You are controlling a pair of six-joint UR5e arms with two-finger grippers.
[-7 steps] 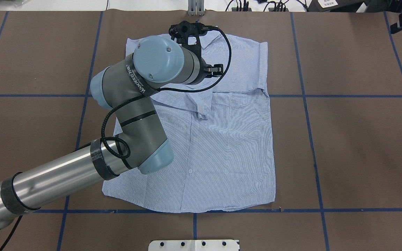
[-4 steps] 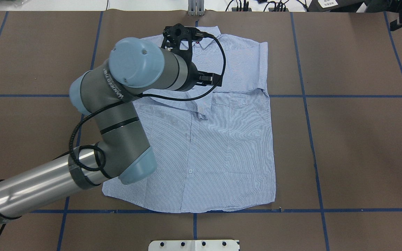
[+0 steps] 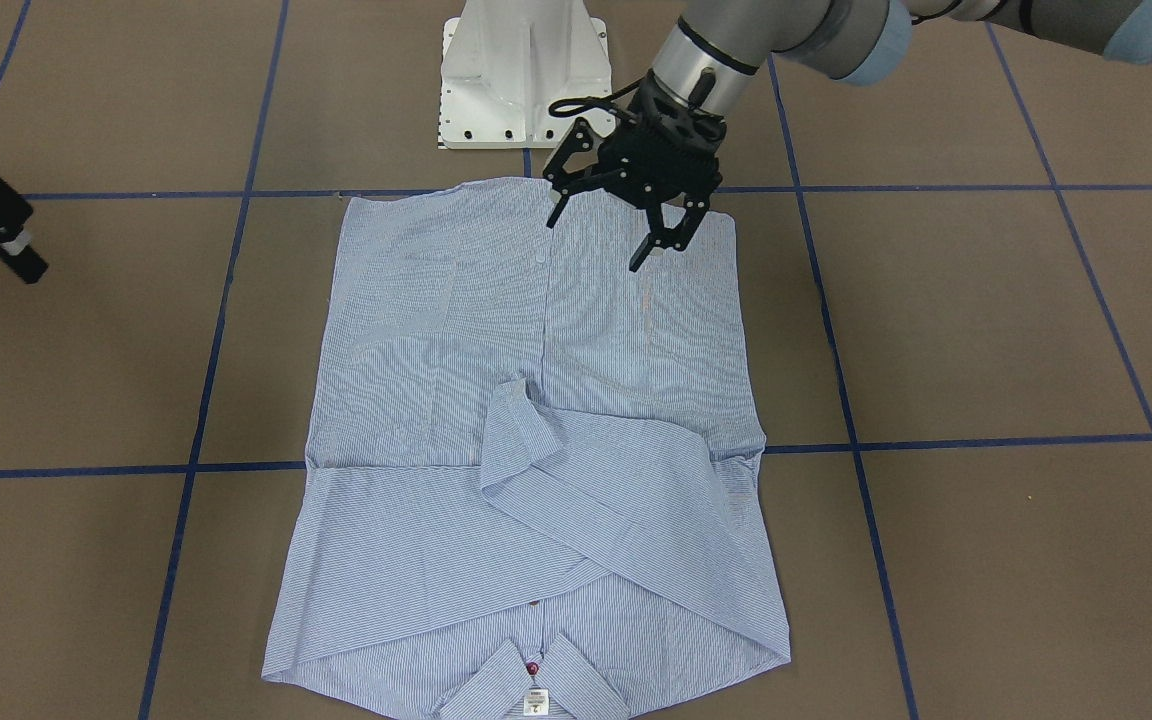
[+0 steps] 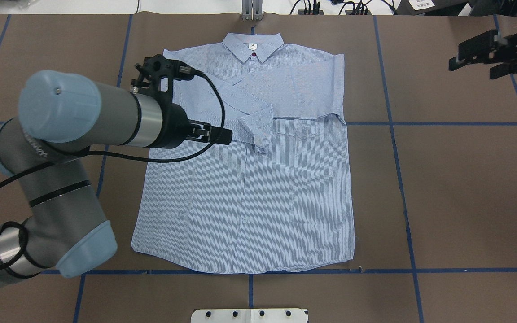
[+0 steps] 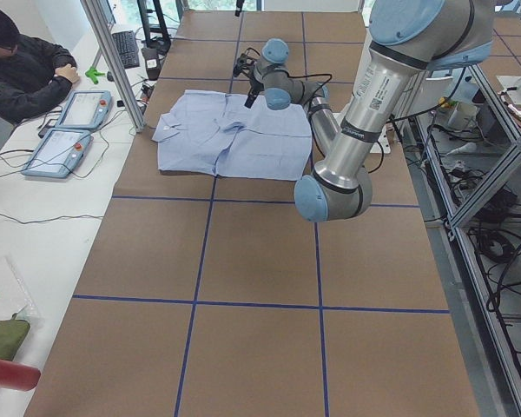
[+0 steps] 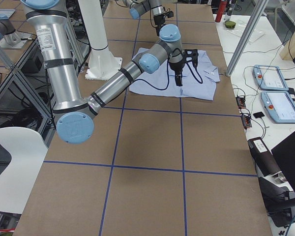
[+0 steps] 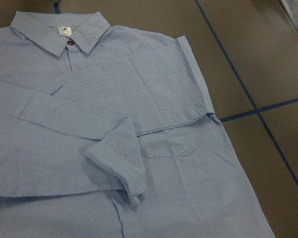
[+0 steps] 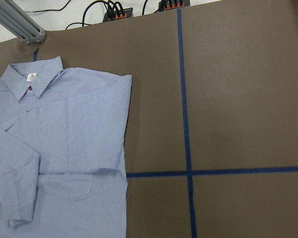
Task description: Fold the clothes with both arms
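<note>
Starting from the left side of the overhead view, the left arm [image 4: 83, 116] reaches in over the brown table [image 4: 465, 179], which is marked off in squares with blue tape lines [image 4: 393, 152]. The left gripper [image 3: 596, 241] hangs over the left half of the shirt [image 4: 285, 202], its fingers spread wide and holding nothing. From the side views it looks clear of the cloth.

The shirt lies in the middle of the table — flat, front up and buttoned, with the collar [image 4: 252, 45] on the far side from the robot and the hem toward the white pedestal base [image 3: 521, 70]. Both sleeves are folded in across the chest and cross one another. The upper one ends in a turned-up cuff [image 4: 260, 134] just beside the chest pocket [image 4: 298, 130]. A small white neck label [image 4: 252, 45] shows inside the collar, with a red button [image 4: 253, 54] right below it.

Farther right the table is bare brown up to the corner, where the right gripper [image 4: 471, 71] sits well apart from the shirt — its two black fingers stand apart, with nothing between them.
</note>
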